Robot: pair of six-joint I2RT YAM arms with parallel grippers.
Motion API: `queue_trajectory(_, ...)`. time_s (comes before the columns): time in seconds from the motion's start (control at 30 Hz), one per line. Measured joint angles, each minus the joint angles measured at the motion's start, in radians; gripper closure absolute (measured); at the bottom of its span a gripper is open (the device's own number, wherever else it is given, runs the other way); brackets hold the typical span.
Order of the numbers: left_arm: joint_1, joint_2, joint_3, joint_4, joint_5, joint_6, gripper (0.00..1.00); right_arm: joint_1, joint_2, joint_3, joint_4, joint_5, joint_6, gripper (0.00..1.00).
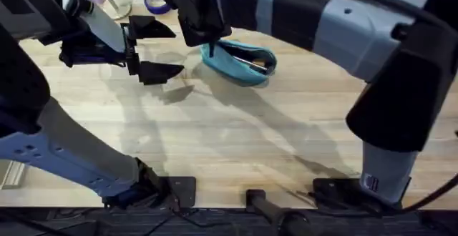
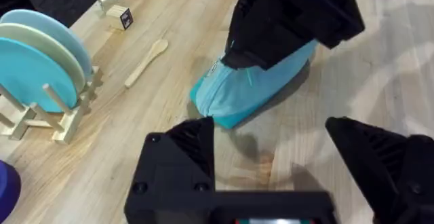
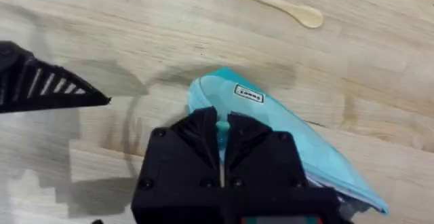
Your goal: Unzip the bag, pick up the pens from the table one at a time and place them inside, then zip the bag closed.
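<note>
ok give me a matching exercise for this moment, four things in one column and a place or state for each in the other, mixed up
Things:
1. right gripper
2. left gripper
3. bag
4. wooden spoon

Places or states:
A. lying on the table between the plate rack and the pouch
B. fingers spread wide, nothing between them
C. fingers closed at one end of the teal pouch
D. gaping open, something slim showing inside

Pairs: 1-C, 2-B, 3-D, 4-A
</note>
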Motion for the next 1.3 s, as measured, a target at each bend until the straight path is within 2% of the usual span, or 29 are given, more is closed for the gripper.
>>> queue_trajectory(0.47,0.0,0.0,0.0,0.001,0.0,0.0,0.007,0.0,-0.031,-0.012,-0.006,-0.015,-0.081,0.97)
queue_trajectory(0.87,0.0,0.0,0.0,0.01,0.0,0.0,0.008,0.0,-0.031,-0.012,-0.006,-0.015,-0.092,0.97)
queue_trajectory(1.03,-0.007,0.0,0.0,0.079,0.0,0.0,0.007,0.0,-0.031,-0.012,-0.006,-0.018,-0.099,0.97)
queue_trajectory(1.17,-0.04,0.0,0.0,0.156,-0.001,-0.008,0.008,0.0,-0.031,-0.012,-0.006,-0.019,-0.112,0.97)
queue_trajectory(1.3,-0.09,0.005,0.0,0.274,-0.003,-0.084,0.008,0.0,-0.031,-0.012,-0.006,-0.019,-0.113,0.97)
